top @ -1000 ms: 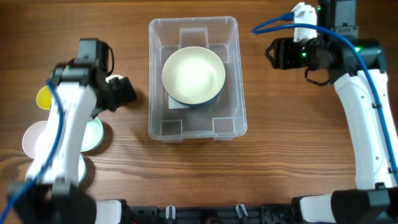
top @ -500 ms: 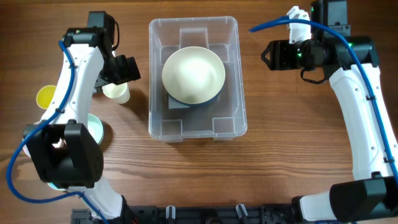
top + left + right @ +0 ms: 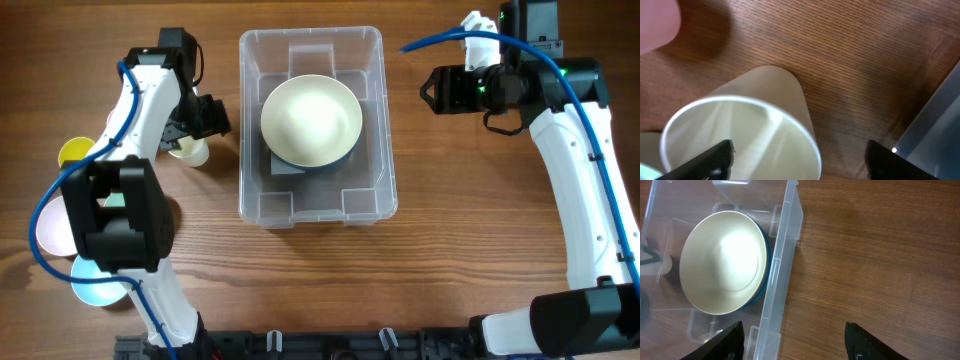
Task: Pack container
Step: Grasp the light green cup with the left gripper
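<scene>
The container (image 3: 385, 130) is a clear rectangular bin at the table's middle. In it lies a cream bowl (image 3: 311, 122) with a blue outside, also in the right wrist view (image 3: 722, 262). A cream cup (image 3: 190, 151) stands left of the container, close up in the left wrist view (image 3: 745, 130). My left gripper (image 3: 210, 117) is open at the cup (image 3: 800, 162), one finger over its mouth and the other outside, apart from its wall. My right gripper (image 3: 430, 90) is open and empty over bare table right of the container's rim (image 3: 785, 255).
A yellow cup (image 3: 72, 153), a pink plate (image 3: 48, 228) and a light blue plate (image 3: 100, 288) lie at the left, partly under my left arm. The container's corner (image 3: 945, 115) shows at the right of the left wrist view. A pink blur (image 3: 657, 22) is at its top left.
My left arm has swung toward the back of the table and its gripper now sits at the cream cup. My right gripper has stayed nearly still.
</scene>
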### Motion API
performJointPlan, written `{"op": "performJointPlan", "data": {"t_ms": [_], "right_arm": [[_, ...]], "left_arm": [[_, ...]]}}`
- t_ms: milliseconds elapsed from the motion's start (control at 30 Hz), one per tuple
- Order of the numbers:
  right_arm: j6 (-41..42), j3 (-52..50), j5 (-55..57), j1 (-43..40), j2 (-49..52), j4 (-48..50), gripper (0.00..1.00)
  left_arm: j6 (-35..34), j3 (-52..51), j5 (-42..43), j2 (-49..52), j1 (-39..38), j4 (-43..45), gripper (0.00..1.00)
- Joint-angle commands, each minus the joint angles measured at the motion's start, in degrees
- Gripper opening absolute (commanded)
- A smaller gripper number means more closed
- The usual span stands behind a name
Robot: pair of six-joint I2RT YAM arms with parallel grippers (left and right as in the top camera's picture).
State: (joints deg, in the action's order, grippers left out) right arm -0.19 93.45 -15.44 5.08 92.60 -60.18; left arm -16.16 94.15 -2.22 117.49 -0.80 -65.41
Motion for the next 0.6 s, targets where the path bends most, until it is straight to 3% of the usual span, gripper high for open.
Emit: {"op": "performJointPlan", "data": {"t_ms": [0, 133, 300, 567], "right_arm": [[0.6, -0.5, -1.2, -0.1, 0.7, -0.1, 0.65], [0.6, -0.5, -1.2, -0.1, 0.7, -0.1, 0.65], [0.6, -0.5, -1.2, -0.1, 0.7, -0.2, 0.65], [0.6, -0.5, -1.2, -0.1, 0.7, -0.1, 0.64]], "left_arm": [[0.3, 1.1, 1.0, 2.0, 0.2, 0.7, 0.56], [0.0, 1.1, 1.2, 2.6, 0.2, 0.9, 0.21], [-1.0, 1.1, 1.1, 2.6, 0.2, 0.9, 0.05], [-0.9, 5.4, 1.1, -0.1, 0.2, -3.5, 0.04]]}}
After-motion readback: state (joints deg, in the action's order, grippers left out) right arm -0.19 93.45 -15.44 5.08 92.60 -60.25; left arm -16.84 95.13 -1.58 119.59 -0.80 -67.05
